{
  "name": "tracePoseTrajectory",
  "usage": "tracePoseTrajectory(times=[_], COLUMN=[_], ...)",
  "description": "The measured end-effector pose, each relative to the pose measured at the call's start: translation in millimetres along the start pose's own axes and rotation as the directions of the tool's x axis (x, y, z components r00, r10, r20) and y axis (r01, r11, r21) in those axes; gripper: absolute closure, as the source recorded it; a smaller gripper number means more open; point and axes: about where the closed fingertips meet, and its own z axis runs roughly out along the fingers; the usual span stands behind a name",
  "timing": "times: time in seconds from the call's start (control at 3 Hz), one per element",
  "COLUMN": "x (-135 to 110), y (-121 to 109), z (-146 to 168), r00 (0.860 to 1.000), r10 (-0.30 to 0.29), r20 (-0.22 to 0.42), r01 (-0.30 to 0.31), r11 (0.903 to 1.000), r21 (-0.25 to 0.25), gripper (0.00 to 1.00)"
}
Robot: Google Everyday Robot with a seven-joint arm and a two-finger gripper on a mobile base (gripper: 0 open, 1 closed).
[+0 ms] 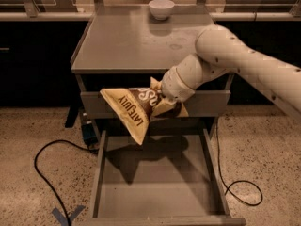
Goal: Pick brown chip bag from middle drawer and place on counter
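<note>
The brown chip bag (pixel 134 108), dark brown in the middle with tan ends and "LATE JULY" lettering, hangs in the air in front of the closed top drawer front. My gripper (pixel 164 102) is shut on the bag's right end and holds it above the open middle drawer (pixel 155 178), whose flat grey floor is bare and carries the bag's shadow. The white arm comes in from the right. The counter (pixel 136 41) is the grey cabinet top just above and behind the bag.
A white bowl (pixel 161 8) stands at the back of the counter. A black cable (pixel 47 173) loops on the speckled floor at left, another cable (pixel 244 192) at right. A small blue object (pixel 88 132) sits by the cabinet's left leg. Dark cabinets line the back.
</note>
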Motion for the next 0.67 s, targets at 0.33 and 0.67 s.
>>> tracePoseTrajectory(times=[0.33, 0.67], x=[-46, -67], y=[-13, -41], z=[-58, -90], r00=[0.997, 0.992], r10=[-0.082, -0.127], r20=[0.002, -0.001], r01=[0.082, 0.126], r11=[0.9948, 0.989], r21=[0.06, 0.077], gripper=[1.0, 1.0])
